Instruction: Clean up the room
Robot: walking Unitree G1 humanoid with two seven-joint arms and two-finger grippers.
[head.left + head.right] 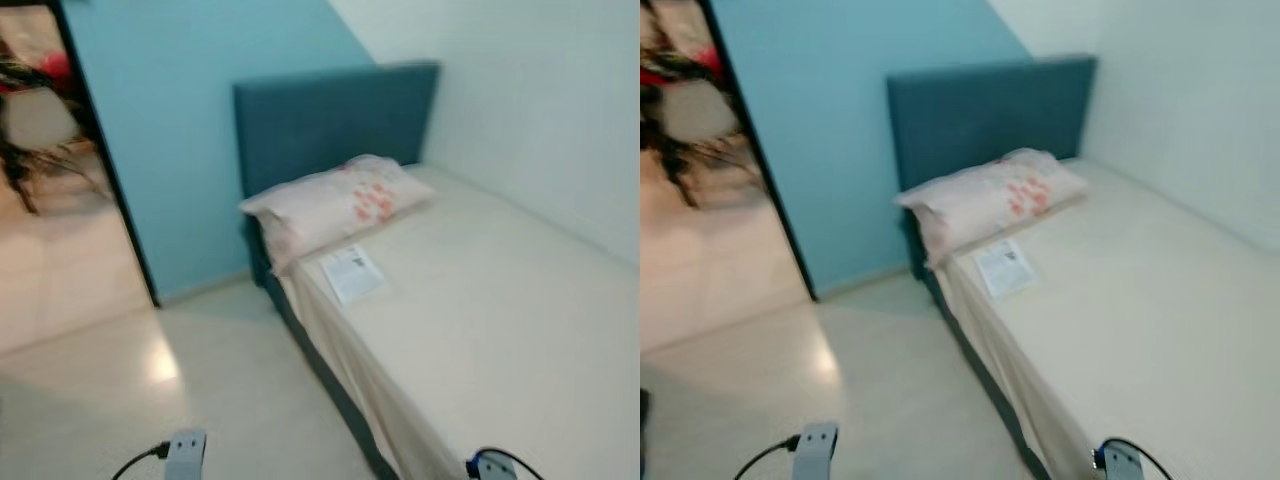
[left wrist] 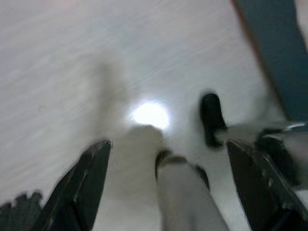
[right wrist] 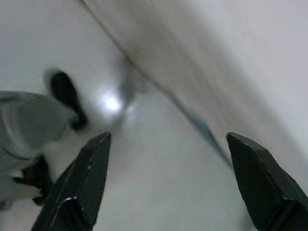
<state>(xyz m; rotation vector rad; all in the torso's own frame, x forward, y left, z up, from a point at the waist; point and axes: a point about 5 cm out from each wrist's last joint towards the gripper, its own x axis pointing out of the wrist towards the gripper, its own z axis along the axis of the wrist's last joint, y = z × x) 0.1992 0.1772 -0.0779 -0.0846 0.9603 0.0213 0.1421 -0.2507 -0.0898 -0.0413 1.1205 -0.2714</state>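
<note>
At far left of the head views, a doorway (image 1: pixel 45 180) opens onto a lit tiled area; the objects beyond it are blurred and cannot be identified. Next to the doorway stands a light blue wall (image 1: pixel 190 120). Below it lies a pale glossy floor (image 1: pixel 150 400) carrying a bright light reflection.

Left arm: its silver wrist end (image 1: pixel 186 452) enters at the lower edge of the head view, with a black cable attached. In the left wrist view, the left gripper (image 2: pixel 168 180) points down at the floor. Its two black fingers (image 2: pixel 82 187) are spread wide apart and hold nothing. The robot's own legs and dark feet appear between them, blurred.

Further right, a dark blue headboard (image 1: pixel 335 115) stands against the blue wall. A bed (image 1: pixel 500 330) with a cream sheet extends from it along a white wall (image 1: pixel 540 110). A pale pillow (image 1: pixel 335 205) with a pink-red print rests at the head end, touching the headboard. A white printed paper (image 1: pixel 352 272) lies flat on the sheet, just beside the pillow, near the bed's left edge.

Right arm: its wrist end (image 1: pixel 492 466) shows at the lower edge, over the bed's edge. The right gripper (image 3: pixel 168 183) has both fingers (image 3: pixel 260 178) wide apart and empty, aimed at the floor along the bed's side.
</note>
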